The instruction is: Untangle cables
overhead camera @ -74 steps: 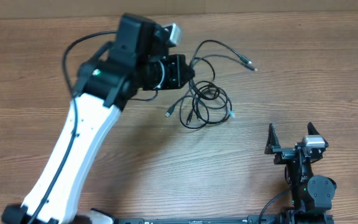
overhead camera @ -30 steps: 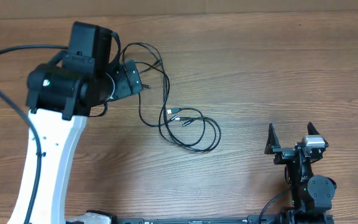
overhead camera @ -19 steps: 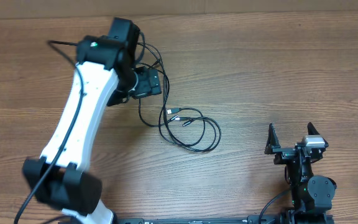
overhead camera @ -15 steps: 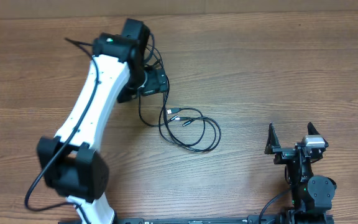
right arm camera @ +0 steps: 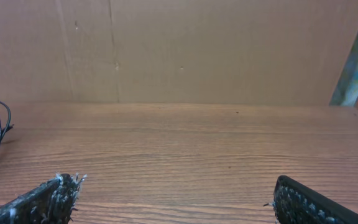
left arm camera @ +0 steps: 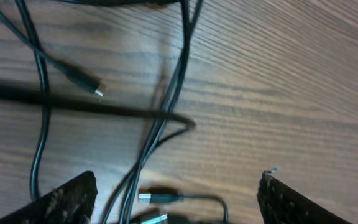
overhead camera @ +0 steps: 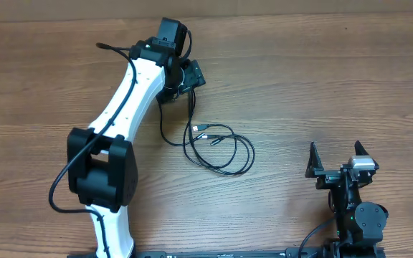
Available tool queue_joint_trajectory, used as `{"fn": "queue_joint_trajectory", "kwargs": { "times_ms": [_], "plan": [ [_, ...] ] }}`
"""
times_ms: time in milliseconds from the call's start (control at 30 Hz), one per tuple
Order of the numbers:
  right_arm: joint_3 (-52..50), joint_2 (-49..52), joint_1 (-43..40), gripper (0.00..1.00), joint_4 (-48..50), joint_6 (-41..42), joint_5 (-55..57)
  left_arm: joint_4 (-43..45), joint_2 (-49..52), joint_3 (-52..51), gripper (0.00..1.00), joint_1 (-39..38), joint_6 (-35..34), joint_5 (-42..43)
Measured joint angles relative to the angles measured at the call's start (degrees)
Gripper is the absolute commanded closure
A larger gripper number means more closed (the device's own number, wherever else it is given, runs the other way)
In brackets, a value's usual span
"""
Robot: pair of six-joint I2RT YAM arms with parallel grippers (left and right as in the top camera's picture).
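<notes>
Cables looped at centre, left gripper at 11 o'clock over strands, jaws apart, right gripper at 4 o'clock, jaws apart

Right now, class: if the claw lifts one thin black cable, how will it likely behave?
Probably floppy: the cables lie in loose, curling loops. Likely light, each far thinner than the left claw. They cross, so one may drag others.

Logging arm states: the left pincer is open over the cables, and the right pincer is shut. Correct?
No: the right pincer is open, its fingers standing wide apart in the right wrist view. The left pincer is indeed open over the cables.
</notes>
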Motion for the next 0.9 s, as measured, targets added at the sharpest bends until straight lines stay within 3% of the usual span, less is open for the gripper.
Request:
{"fn": "queue_joint_trajectory", "kwargs": {
  "times_ms": [67,100,133,167,267,567,900],
  "plan": [
    [0.0,0.0,0.0,0.0,0.0,0.0,0.0,1.01,1.86,0.0,0.33,-0.2,-1.9,-0.7],
    [0.0,0.0,0.0,0.0,0.0,-0.04,0.02,1.53,2.82,0.0,0.5,-0.33,-2.69,-0.9],
    [0.0,0.0,0.0,0.0,0.0,0.0,0.02,2.03,3.96,0.0,0.72,-0.37,-3.21,-1.16],
    [0.0,0.0,0.0,0.0,0.0,-0.02,0.02,2.23,4.81,0.0,0.83,-0.37,-3.45,-1.29],
    [0.0,0.0,0.02,0.0,0.02,-0.02,0.02,2.78,6.67,-0.04,0.96,-0.37,-4.66,-1.44],
    [0.0,0.0,0.0,0.0,0.0,-0.02,0.02,3.26,3.78,0.13,0.96,1.09,-5.22,4.2],
    [0.0,0.0,0.02,0.0,-0.02,-0.02,0.02,8.04,-19.08,5.38,0.96,1.44,-4.83,11.82]
  ]
}}
